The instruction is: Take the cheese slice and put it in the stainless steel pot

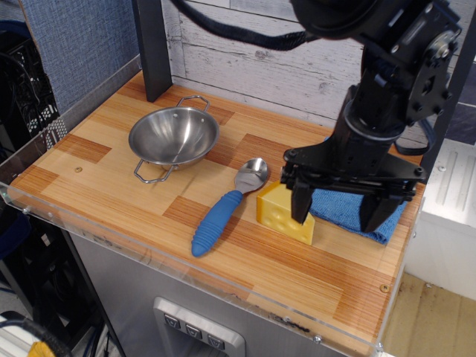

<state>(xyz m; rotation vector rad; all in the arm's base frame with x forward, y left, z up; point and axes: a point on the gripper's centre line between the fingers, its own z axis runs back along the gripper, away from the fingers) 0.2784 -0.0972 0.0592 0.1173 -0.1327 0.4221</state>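
Note:
The yellow cheese slice (278, 213) lies on the wooden table right of centre, holes facing front. The stainless steel pot (173, 139) stands empty at the back left, wire handles front and back. My gripper (336, 213) is open, its two black fingers pointing down over the cheese's right end and the blue cloth; the finger on the picture's left hides the cheese's thin tip. It holds nothing.
A blue-handled metal spoon (223, 209) lies between pot and cheese. A blue cloth (349, 206) lies at the right, mostly behind the gripper. A dark post (152, 48) stands at the back left. A clear rim edges the table's front.

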